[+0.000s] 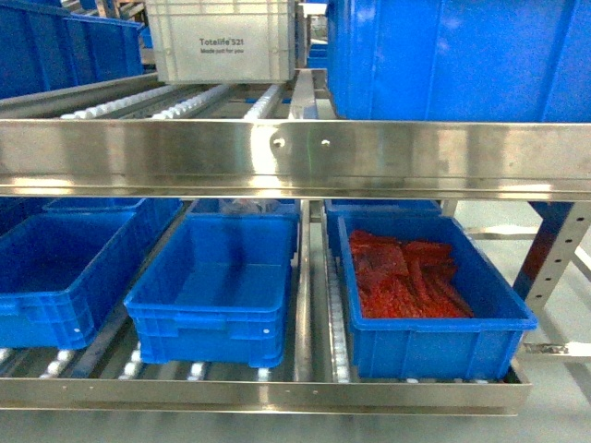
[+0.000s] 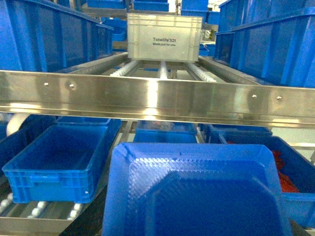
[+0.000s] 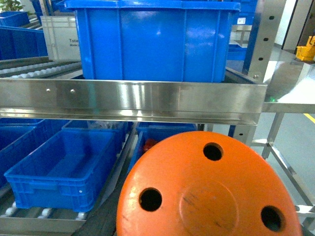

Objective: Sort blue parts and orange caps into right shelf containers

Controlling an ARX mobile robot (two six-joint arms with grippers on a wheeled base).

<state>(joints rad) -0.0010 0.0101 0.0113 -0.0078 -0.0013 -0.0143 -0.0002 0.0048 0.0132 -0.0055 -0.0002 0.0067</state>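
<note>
- Now, in the head view, a steel shelf beam crosses the whole width; neither arm and neither claw shows in this view.
- Under the beam, on the roller tracks, three blue crates stand side by side. The right crate, toward 4 o'clock, contains red-orange pieces. The middle crate, near 6 o'clock, looks empty, and so does the left crate at 8 o'clock.
- Narrow gaps separate the crate rims. Between the beam's lower edge and the rims there is open room.
- On the upper level, a whitish crate with printed lettering stands at 12 o'clock, and a big blue crate at 1 o'clock sits right at the beam edge.
- In the left wrist view, a blue moulded part fills the lower middle, very near the camera. The left claw is a little less than half open.
- In the right wrist view, an orange cap with three round holes fills the lower right part. The right claw is also a little less than half open.
- Right of the shelf post, at 3 o'clock, is open floor.
</note>
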